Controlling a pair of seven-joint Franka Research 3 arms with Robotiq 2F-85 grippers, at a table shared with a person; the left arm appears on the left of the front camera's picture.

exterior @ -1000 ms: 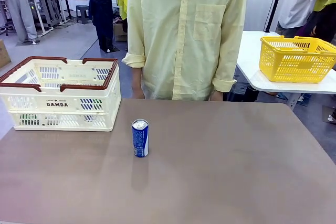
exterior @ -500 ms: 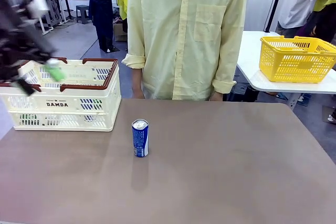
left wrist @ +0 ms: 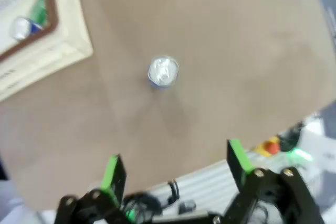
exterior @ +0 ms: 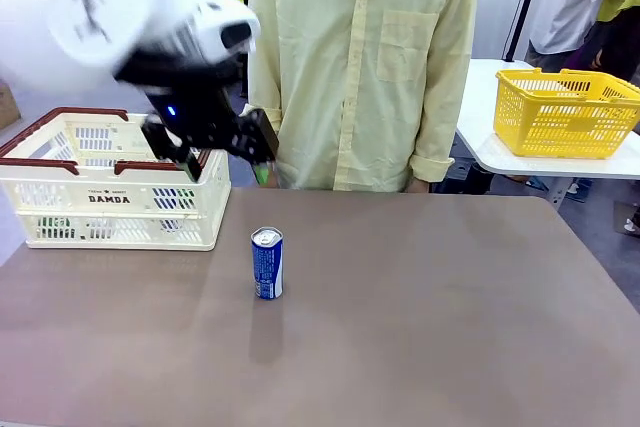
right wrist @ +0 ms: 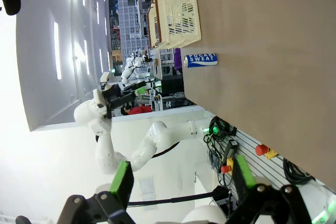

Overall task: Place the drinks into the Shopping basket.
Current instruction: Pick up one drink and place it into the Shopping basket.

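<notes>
A blue drink can (exterior: pixel 267 263) with a silver top stands upright on the brown table, right of the Shopping basket (exterior: pixel 110 197). My left gripper (exterior: pixel 226 167) hangs open in the air by the basket's right corner, above and left of the can. From the left wrist the can (left wrist: pixel 163 71) lies ahead of the open gripper (left wrist: pixel 174 166), well apart from it. The basket's corner (left wrist: pixel 47 51) shows a can (left wrist: pixel 21 27) inside. My right gripper (right wrist: pixel 184 177) stands open and empty, far from the can (right wrist: pixel 200 60) and basket (right wrist: pixel 176 17).
A person in a pale yellow shirt (exterior: pixel 350 67) stands at the table's far edge, hands down. A yellow mesh basket (exterior: pixel 565 112) sits on a white table at the back right. Bare tabletop lies right of and in front of the can.
My left arm came in from the left, passed over the basket, and now hangs by its right corner. The blue can has not moved.
</notes>
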